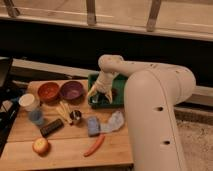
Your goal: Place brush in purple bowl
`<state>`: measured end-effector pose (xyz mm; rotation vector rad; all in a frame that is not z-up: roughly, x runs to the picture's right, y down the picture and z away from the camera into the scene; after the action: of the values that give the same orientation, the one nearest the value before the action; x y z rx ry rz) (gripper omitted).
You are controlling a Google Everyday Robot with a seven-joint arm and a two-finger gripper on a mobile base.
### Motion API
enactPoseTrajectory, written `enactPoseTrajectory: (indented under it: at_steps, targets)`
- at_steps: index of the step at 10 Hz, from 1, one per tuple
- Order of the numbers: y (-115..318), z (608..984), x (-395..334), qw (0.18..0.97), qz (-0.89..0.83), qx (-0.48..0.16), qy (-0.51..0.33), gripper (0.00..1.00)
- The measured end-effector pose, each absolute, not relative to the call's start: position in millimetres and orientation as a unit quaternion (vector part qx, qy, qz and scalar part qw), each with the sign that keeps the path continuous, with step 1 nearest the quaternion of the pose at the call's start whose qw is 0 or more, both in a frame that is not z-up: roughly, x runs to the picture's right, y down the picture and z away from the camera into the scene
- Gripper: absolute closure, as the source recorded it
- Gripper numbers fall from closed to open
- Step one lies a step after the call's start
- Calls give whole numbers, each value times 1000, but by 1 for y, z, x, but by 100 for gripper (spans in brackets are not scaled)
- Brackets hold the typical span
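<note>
The purple bowl (72, 90) stands at the back of the wooden table (65, 150), beside an orange-red bowl (48, 91). My gripper (98, 95) points down into the left part of a green tray (119, 80), just right of the purple bowl. A small dark shape right under the gripper may be the brush; most of it is hidden, and it is not held. A dark reddish clump (114, 94) lies in the tray to the right of the gripper.
In front of the bowls are a white cup (28, 101), a blue cup (35, 116), pale yellow sticks (63, 111), a small dark round thing (75, 116), a black bar (51, 127), a blue sponge (92, 125), a crumpled white packet (114, 121), a red chili (95, 145) and an apple (40, 146).
</note>
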<state>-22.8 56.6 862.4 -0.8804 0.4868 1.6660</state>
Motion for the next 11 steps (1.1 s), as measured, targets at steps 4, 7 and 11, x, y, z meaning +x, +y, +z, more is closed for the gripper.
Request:
enactPoseTrajectory:
  at_steps: [4,7,11]
  targets:
    - [56,862,-22,562,708,-374,207,20]
    - [38,857,-26,582,704,-357,199,20]
    - [28,853,-29,585,705,-350,193,20]
